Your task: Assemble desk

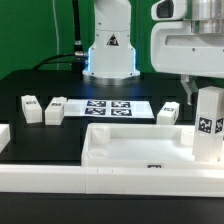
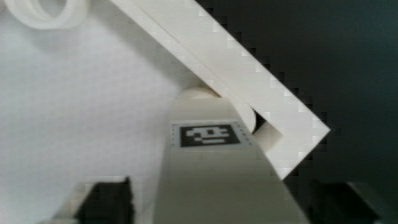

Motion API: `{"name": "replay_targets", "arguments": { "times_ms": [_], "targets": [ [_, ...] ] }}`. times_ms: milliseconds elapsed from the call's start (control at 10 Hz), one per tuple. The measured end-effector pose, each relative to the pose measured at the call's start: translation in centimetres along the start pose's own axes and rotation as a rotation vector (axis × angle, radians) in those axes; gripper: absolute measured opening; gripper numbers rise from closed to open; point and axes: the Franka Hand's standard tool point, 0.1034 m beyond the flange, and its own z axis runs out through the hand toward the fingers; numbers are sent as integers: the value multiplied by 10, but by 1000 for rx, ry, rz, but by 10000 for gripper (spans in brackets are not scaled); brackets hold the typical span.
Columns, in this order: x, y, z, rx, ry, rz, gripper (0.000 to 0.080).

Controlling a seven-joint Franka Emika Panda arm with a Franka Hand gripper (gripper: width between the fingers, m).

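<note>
The white tray-like tabletop [image 1: 130, 150] lies near the front of the table. A white leg [image 1: 209, 125] with a tag stands upright at its corner on the exterior view's right. My gripper [image 1: 204, 88] hangs over that leg's top. In the wrist view the leg [image 2: 214, 160] stands in the tabletop's rimmed corner [image 2: 267, 100], between my gripper's [image 2: 222, 205] dark fingers [image 2: 103, 203]. A strip of the tabletop floor shows between one finger and the leg, so the jaws are open and straddle it. Other loose legs lie behind: two [image 1: 32, 107] [image 1: 55, 110] on the exterior view's left, one [image 1: 168, 113] on its right.
The marker board [image 1: 108, 107] lies flat behind the tabletop, in front of the arm's base [image 1: 110, 55]. A long white rail [image 1: 100, 182] runs along the front edge, and another white piece [image 1: 4, 135] sits at the exterior view's far left.
</note>
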Motion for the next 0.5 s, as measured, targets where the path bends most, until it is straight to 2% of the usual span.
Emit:
{"name": "replay_targets", "arguments": {
  "times_ms": [100, 300, 500],
  "targets": [
    [-3, 1, 0, -14, -9, -44, 612],
    [-4, -1, -1, -29, -5, -257, 639],
    [-3, 0, -1, -29, -7, -414, 648]
  ]
}}
